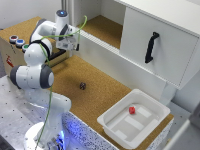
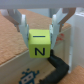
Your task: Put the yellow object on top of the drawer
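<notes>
The yellow object (image 2: 40,44), a cube marked with a black dash and the letter N, is gripped between the two fingers (image 2: 22,29) of the hand (image 2: 39,33), which are closed against its opposite sides. In the wrist view it is seen held above the edge of the drawer (image 2: 20,70), whose black handle (image 2: 59,66) shows just beside and below the cube. In the exterior view the hand (image 1: 71,46) is positioned over the near end of the drawer (image 1: 22,37), at the exterior view's left; the cube itself cannot be made out there. Round coloured buttons (image 1: 19,43) are carried on the drawer's cork top.

A white tray (image 1: 114,126) is set on the cork worktop (image 1: 100,97) toward the exterior view's right, and a small red object (image 1: 132,110) is contained in it. A small dark object (image 1: 82,86) lies on the worktop, well apart from the tray. A white cabinet (image 1: 160,50) with a black handle (image 1: 151,47) on its front stands behind.
</notes>
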